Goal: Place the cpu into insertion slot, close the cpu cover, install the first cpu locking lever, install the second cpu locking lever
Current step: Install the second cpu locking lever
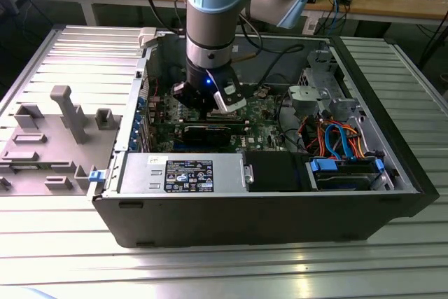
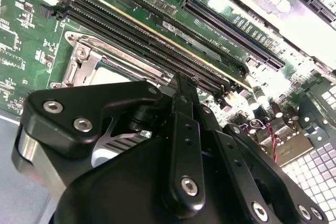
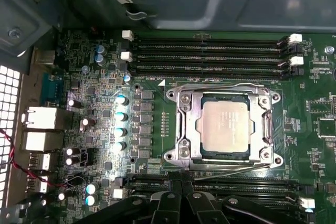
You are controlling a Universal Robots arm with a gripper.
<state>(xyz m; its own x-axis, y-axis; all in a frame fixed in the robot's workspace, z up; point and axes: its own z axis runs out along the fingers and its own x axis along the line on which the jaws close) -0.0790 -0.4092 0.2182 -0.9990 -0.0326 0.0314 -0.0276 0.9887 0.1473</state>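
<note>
The open black desktop computer case (image 1: pixel 259 194) holds a green motherboard (image 3: pixel 105 77). The black gripper (image 3: pixel 181 195) hovers just beside the silver-rimmed square insertion slot (image 3: pixel 181 153). Its fingers are shut on nothing. The dull metal cpu cover (image 3: pixel 185 103) lies closed flat around the thin silver-grey square cpu (image 3: pixel 226 127), which is seated face up, with no long axis. It looks light, stiff and fragile, best held by its edges.

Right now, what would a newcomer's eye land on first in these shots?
Probably the arm plunging into the open computer case in the exterior view, its tool low over the green circuit board. Next, in the first wrist view, the cpu sits in the insertion slot, with the cpu cover closed around it, between rows of dark memory slots.
</note>
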